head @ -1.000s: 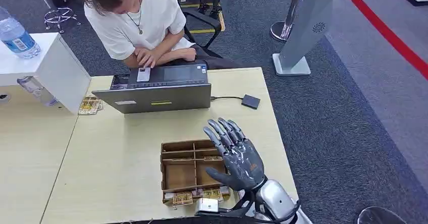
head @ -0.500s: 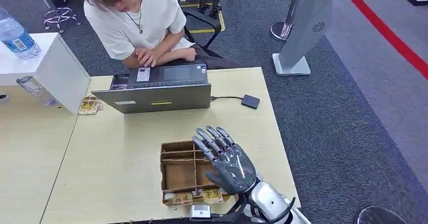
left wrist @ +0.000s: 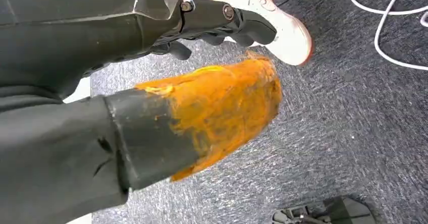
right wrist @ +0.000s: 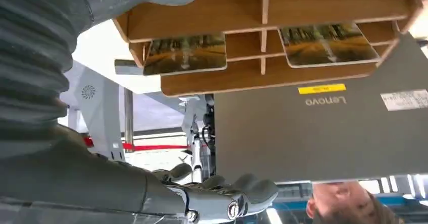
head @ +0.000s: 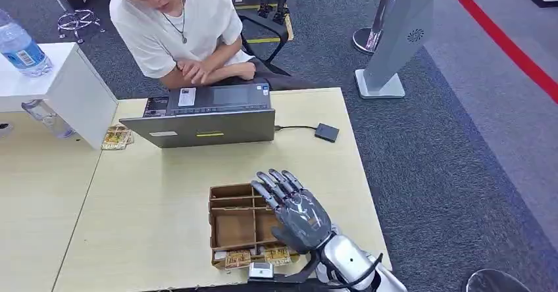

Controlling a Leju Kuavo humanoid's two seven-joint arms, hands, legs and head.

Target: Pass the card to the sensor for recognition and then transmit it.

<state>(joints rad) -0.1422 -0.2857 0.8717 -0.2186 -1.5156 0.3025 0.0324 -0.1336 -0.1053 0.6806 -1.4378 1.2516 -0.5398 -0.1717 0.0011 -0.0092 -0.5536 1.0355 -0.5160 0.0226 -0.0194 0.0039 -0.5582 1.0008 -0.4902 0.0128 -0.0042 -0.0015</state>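
Grey laptop (head: 201, 124) before a seated person (head: 177, 25), water bottle (head: 21, 45) on a white box (head: 59, 85).

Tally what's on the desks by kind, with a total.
Laptop: 1
Card reader: 1
Wooden card organizer: 1
Cards showing in organizer: 4
Water bottle: 1
Card pile beside laptop: 1
Total: 9

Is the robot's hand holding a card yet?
No. The right hand hovers over the wooden tray with fingers spread and nothing in it; the cards lie in the tray's front and back slots.
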